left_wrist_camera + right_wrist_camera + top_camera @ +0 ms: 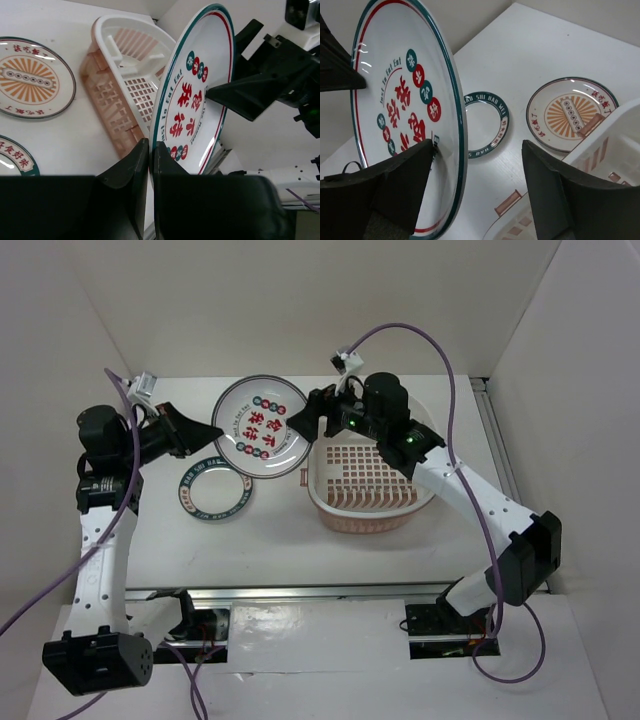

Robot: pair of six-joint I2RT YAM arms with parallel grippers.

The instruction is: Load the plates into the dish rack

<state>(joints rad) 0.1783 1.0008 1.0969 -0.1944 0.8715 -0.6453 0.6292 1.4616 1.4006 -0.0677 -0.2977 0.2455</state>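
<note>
The left fingers (137,160) pinch the rim of the red plate (262,430), tilted above the counter (270,540) beside the rack (370,510). The right fingers (415,170) stand wide around its other rim.

Glossy red-motif plate (192,107), smooth plastic dish rack (112,112), matt black fingers (127,200)

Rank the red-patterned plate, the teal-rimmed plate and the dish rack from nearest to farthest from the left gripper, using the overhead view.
1. Red-patterned plate: rim pinched in the left gripper.
2. Teal-rimmed plate: flat on the table, just below the gripper in this view.
3. Dish rack: farther right, beyond the held plate.
</note>
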